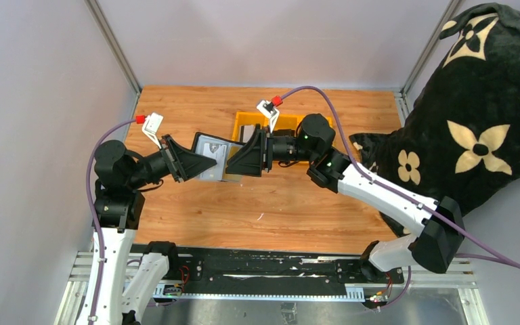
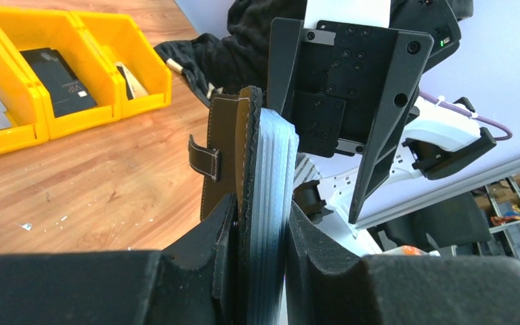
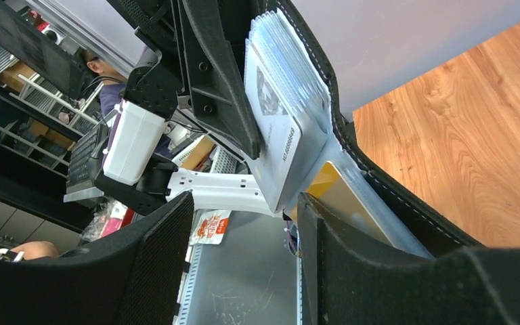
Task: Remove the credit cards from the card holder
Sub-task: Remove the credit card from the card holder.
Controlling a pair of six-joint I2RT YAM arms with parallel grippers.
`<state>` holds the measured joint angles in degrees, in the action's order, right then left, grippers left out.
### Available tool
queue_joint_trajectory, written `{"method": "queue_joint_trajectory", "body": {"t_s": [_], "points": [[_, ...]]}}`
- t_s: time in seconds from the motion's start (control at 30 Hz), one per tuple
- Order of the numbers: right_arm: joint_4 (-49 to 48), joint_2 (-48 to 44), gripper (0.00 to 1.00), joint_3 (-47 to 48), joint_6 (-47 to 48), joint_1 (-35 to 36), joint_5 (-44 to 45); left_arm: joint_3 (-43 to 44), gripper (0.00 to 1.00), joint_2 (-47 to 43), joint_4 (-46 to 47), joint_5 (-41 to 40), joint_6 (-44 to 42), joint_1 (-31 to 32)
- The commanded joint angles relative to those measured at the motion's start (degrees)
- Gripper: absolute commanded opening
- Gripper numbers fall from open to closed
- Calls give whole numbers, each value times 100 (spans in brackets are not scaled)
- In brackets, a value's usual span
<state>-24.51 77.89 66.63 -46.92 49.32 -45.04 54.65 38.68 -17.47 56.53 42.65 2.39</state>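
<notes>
Held up on edge above the wooden table is the black card holder [image 2: 225, 152], opened out, its snap strap [image 2: 203, 157] sticking out to the left. My left gripper [image 2: 261, 217] is shut on it and on the stack of pale credit cards [image 2: 275, 176] pressed against its inner face. In the top view the holder [image 1: 210, 154] hangs between both arms. My right gripper [image 3: 244, 203] faces it, open; the lower corner of the cards [image 3: 277, 128] sits just beyond its fingertips, touching neither. A yellow card [image 3: 338, 193] shows in a slot of the holder [image 3: 406, 210].
Yellow bins [image 1: 247, 122] stand behind the grippers on the table; one holds a chunky black item [image 2: 61, 81]. A black blanket with cream flowers [image 1: 477, 122] fills the right side. Grey walls and metal posts enclose the table.
</notes>
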Motion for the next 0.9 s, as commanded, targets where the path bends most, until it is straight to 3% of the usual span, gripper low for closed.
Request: {"method": "queue_joint_trajectory", "body": {"t_s": [0.0,0.37,0.53,0.67,0.77,0.87], "points": [[-491,155,61,-115,-197,69,-71,155,4,-93,469,259,248,-2],[-1628,595,37,-93,-1062,105,-207,35,13,-130,652,409,437,-1],[-1249,663,13,36,-1050,109,-76,-146,29,-182,679,453,444,-1],[-868,551,1,61,-822,122,98,-310,44,-248,742,559,507,-2],[-727,422,0,6,-651,124,174,-383,54,-279,830,640,632,-2],[-739,369,0,-42,-610,122,141,-513,55,-307,1208,719,935,-2]]}}
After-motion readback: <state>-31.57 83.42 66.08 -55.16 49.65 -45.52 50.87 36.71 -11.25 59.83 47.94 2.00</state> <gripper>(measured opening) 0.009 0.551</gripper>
